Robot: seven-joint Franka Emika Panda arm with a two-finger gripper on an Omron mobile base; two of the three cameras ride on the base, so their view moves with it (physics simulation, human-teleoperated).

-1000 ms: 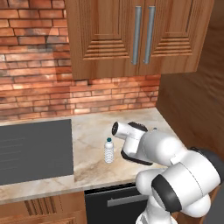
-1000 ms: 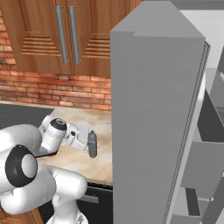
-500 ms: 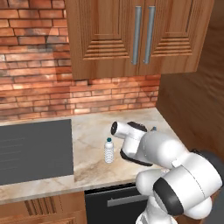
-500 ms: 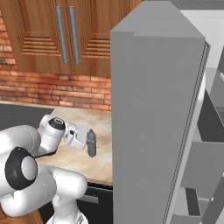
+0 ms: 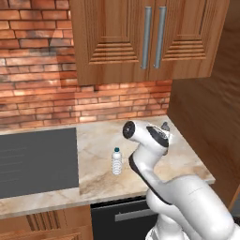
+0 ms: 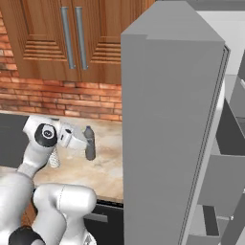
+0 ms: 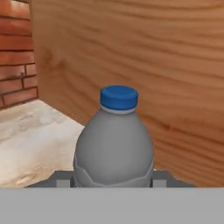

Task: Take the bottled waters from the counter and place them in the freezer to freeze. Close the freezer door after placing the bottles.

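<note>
Gripper (image 6: pixel 82 142) clamped on the grey bottle (image 7: pixel 113 144), upright on the counter (image 5: pixel 140 168) by the wood side panel (image 7: pixel 144 57); fingertips showing on either side of its body. Clear bottle (image 5: pixel 116 161) stands apart, partly hidden behind arm in right view.

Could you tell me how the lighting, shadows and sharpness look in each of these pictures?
Left base view: even light, a soft shadow beside the clear bottle on the counter. Right base view: the grey bottle at the hand is crisp, no glare on the freezer door. Hand view: the grey bottle looms large, slightly soft, evenly lit.
</note>
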